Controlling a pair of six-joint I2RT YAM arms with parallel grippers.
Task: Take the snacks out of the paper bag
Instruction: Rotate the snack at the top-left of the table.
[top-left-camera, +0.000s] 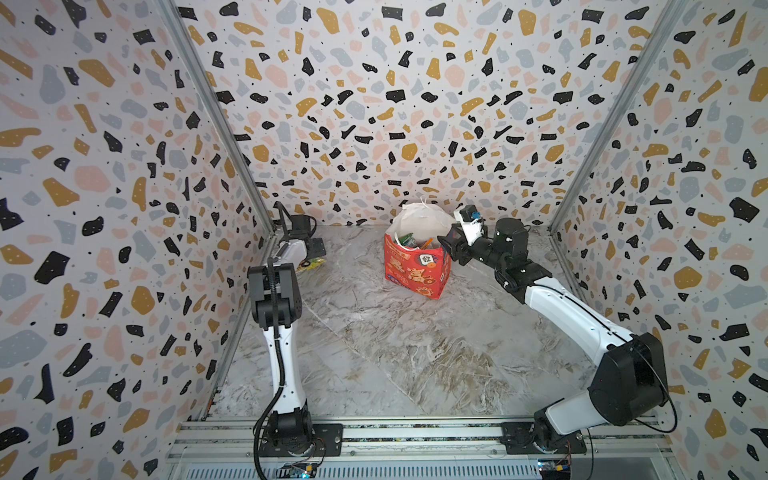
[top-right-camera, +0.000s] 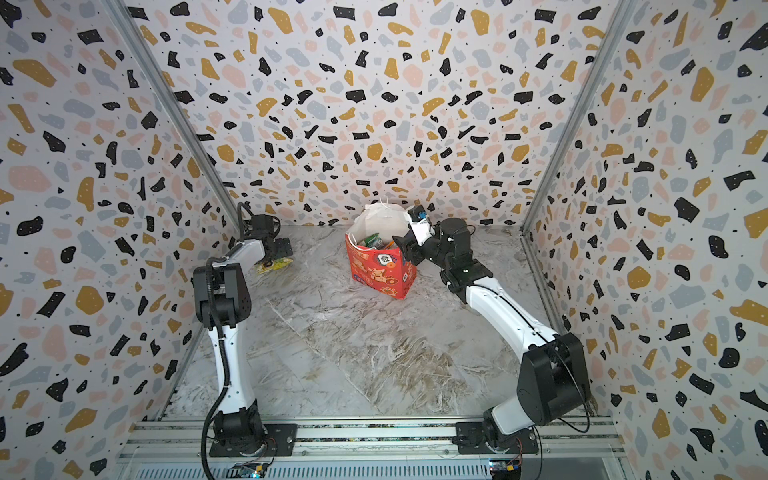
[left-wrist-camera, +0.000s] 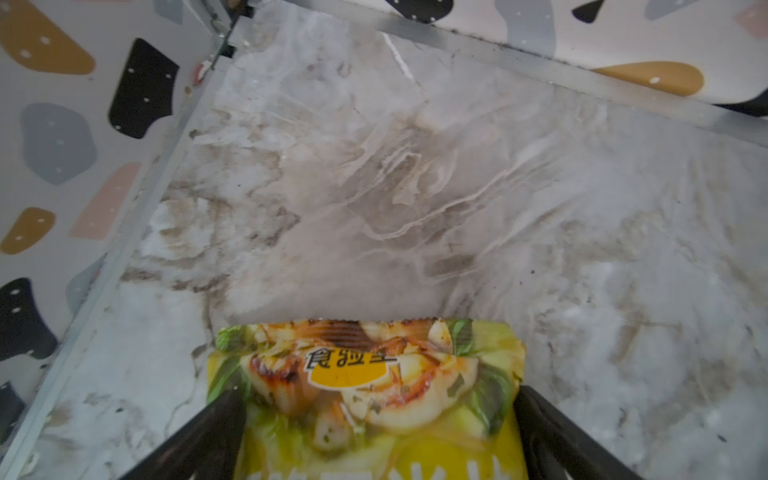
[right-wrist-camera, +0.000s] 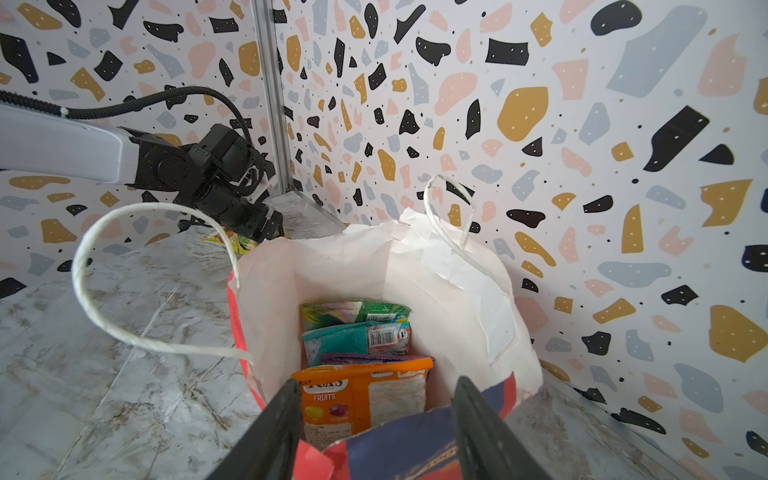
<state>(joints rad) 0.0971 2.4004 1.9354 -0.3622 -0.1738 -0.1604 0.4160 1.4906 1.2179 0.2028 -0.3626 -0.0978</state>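
Observation:
The red paper bag (top-left-camera: 415, 274) (top-right-camera: 380, 274) stands upright near the back wall, mouth open, white inside (right-wrist-camera: 457, 291). In it stand several snacks: green (right-wrist-camera: 357, 313), teal (right-wrist-camera: 345, 338), purple (right-wrist-camera: 374, 357) and orange (right-wrist-camera: 365, 395) packets. My right gripper (top-left-camera: 453, 245) (right-wrist-camera: 378, 384) hovers at the bag's near rim over the blue side panel, jaws apart, holding nothing. A yellow snack packet (left-wrist-camera: 365, 415) (top-left-camera: 311, 264) lies flat on the table at the left wall. My left gripper (left-wrist-camera: 378, 392) (top-right-camera: 278, 253) is low over it, open wide, a finger on each side.
The marble tabletop (top-left-camera: 395, 353) is enclosed by terrazzo-patterned walls on the left, back and right. A metal corner post (right-wrist-camera: 274, 104) stands behind the left arm. Aluminium rails (top-left-camera: 374, 432) carry both arm bases at the front edge. The bag's cord handles (right-wrist-camera: 124, 328) stick outward.

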